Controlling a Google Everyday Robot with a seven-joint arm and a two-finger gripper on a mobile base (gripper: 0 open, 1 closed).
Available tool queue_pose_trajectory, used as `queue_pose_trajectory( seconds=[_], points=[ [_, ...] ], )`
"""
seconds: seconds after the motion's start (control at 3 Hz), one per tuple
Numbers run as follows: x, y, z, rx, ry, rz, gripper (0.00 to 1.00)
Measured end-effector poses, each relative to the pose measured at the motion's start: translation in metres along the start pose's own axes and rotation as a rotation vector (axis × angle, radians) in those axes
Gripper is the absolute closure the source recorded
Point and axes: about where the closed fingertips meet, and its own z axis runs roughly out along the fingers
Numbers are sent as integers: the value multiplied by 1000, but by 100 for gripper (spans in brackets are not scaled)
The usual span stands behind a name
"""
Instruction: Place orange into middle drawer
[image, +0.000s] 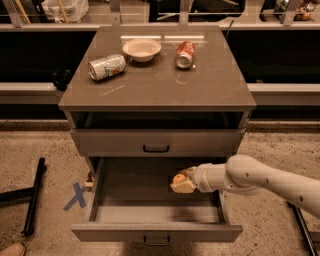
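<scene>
The middle drawer (155, 231) is pulled open below the closed drawer front (156, 143). Its grey-brown floor shows. My gripper (181, 182) reaches in from the right, low inside the drawer near its right side. It is shut on the orange (178, 178), a small round orange fruit that peeks out between the fingers just above the drawer floor. My white arm (260, 179) crosses over the drawer's right wall.
On the cabinet top (210, 85) lie a green-white can (106, 66) on its side, a white bowl (142, 49) and a red soda can (185, 54). A blue X (76, 195) marks the floor at left. A dark bar (34, 196) lies at far left.
</scene>
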Motion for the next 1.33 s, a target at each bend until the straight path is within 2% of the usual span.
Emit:
queue_pose_trajectory(
  seconds=[0.33,0.67,1.0,1.33],
  points=[
    [13,-7,17,17,6,21,100],
    [42,-17,43,36,43,75,97],
    [58,-24,55,52,59,114,74],
    [70,-31,69,62,59,152,43]
  ],
)
